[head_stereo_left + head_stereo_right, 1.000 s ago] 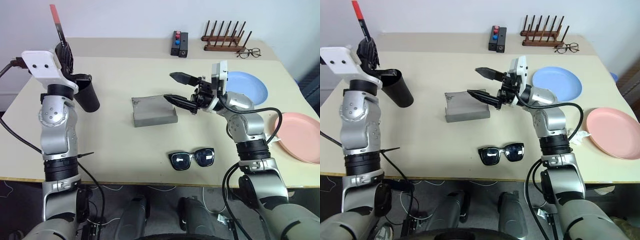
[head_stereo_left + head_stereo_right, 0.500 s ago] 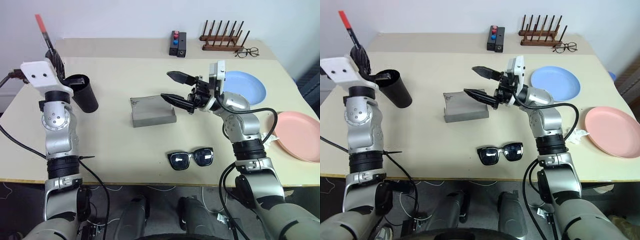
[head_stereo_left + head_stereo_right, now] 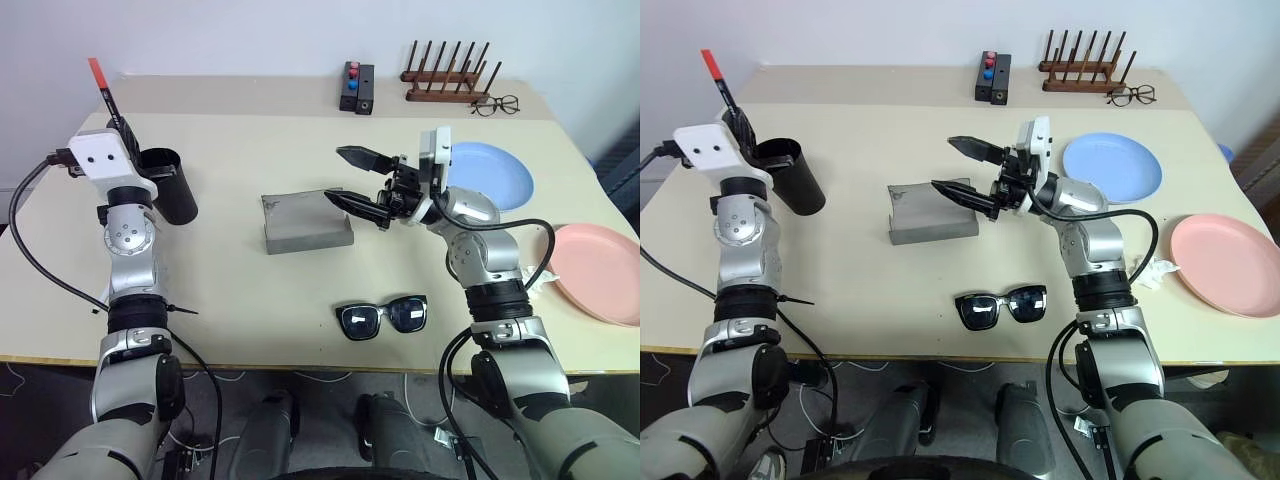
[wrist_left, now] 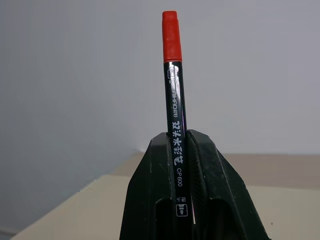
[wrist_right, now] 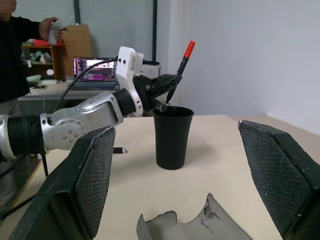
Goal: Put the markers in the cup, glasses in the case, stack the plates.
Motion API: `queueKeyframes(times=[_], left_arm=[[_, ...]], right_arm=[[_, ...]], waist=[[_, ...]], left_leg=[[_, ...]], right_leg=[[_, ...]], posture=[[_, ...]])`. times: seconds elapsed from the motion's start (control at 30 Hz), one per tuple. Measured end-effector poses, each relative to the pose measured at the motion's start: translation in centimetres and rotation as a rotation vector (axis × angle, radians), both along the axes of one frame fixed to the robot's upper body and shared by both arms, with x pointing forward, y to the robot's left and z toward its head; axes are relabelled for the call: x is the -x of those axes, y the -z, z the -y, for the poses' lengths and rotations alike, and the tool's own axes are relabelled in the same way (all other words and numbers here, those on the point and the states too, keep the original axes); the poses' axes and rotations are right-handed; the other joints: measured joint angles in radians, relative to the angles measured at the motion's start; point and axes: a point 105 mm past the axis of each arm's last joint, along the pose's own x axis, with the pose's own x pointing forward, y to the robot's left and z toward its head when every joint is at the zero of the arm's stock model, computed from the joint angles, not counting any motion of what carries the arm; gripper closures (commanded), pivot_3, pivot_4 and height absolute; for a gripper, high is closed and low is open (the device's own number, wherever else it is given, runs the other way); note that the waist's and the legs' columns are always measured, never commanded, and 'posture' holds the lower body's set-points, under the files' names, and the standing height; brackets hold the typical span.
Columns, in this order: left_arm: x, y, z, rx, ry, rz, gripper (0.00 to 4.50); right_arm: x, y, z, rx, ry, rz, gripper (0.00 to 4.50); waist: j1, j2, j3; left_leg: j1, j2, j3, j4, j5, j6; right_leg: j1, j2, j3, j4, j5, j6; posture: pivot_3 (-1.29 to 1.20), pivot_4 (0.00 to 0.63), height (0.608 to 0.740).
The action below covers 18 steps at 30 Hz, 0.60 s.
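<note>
Across the table, biggest first: pink plate at the right edge, blue plate toward the far right corner, grey case mid-table lying open, cup near the left edge, sunglasses by the front edge. Right gripper hangs over the case with fingers spread wide, nothing held; left gripper has fingers pressed together, pinching the marker low on its barrel just above the cup. Marker looks light, stiff and slick, long axis near upright, red end up, so a low-barrel grip seems right.
</note>
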Motion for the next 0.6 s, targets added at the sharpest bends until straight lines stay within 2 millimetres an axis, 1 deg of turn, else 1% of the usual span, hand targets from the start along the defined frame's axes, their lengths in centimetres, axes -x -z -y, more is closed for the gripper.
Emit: queueKeyframes(times=[0.03, 0.1, 0.13, 0.2, 0.33, 0.37, 0.6], left_arm=[[0.0, 0.0, 0.1, -0.003, 0.002, 0.002, 4.47], [-0.1, 0.2, 0.2, -0.008, 0.009, -0.003, 3.61], [-0.1, 0.3, 0.3, -0.01, 0.013, -0.005, 3.28], [-0.2, 0.3, 0.4, -0.015, 0.018, -0.004, 2.34], [-0.1, 0.1, 0.5, -0.019, 0.025, 0.008, 0.27], [0.0, 0.0, 0.6, -0.02, 0.027, 0.011, 0.08], [0.9, -1.2, 0.7, -0.011, 0.059, 0.07, 0.08]], right_arm=[[0.0, 0.0, 0.0, 0.0, 0.001, 0.0, 0.47], [0.0, 0.0, 0.1, 0.001, 0.004, 0.0, 0.47], [0.0, 0.1, 0.1, 0.001, 0.006, -0.001, 0.47], [0.0, 0.2, 0.2, 0.0, 0.009, -0.003, 0.47], [0.0, 0.2, 0.3, 0.0, 0.012, 0.001, 0.47], [0.0, 0.2, 0.3, 0.001, 0.012, 0.001, 0.47], [-0.1, 0.3, 0.4, 0.0, 0.017, 0.004, 0.47]], waist=[[0.0, 0.0, 0.0], [0.0, 0.0, 0.0], [-0.001, 0.0, 0.0], [-0.001, 0.0, 0.0], [-0.001, 0.0, 0.0], [-0.001, 0.0, 0.0], [-0.002, 0.0, 0.0]], left_leg=[[0.0, 0.0, 0.0, 0.0, 0.0, 0.0], [0.0, 0.0, 0.0, 0.0, 0.0, 0.0], [0.0, 0.0, 0.0, 0.0, 0.0, 0.0], [0.0, 0.0, 0.0, 0.0, 0.0, 0.0], [0.0, 0.0, 0.0, 0.0, 0.0, 0.0], [0.0, 0.0, 0.0, 0.0, 0.0, 0.0], [0.0, 0.0, 0.0, 0.0, 0.0, 0.0]], right_leg=[[0.0, 0.0, 0.0, 0.0, 0.0, 0.0], [0.0, 0.0, 0.0, 0.0, 0.0, 0.0], [0.0, 0.0, 0.0, 0.0, 0.0, 0.0], [0.0, 0.0, 0.0, 0.0, 0.0, 0.0], [0.0, 0.0, 0.0, 0.0, 0.0, 0.0], [0.0, 0.0, 0.0, 0.0, 0.0, 0.0], [0.0, 0.0, 0.0, 0.001, 0.0, 0.0]], posture=[[0.0, 0.15, 0.74], [0.0, 0.15, 0.74], [0.0, 0.15, 0.74], [0.0, 0.15, 0.74], [0.0, 0.15, 0.74], [0.0, 0.15, 0.74], [0.0, 0.15, 0.74]])
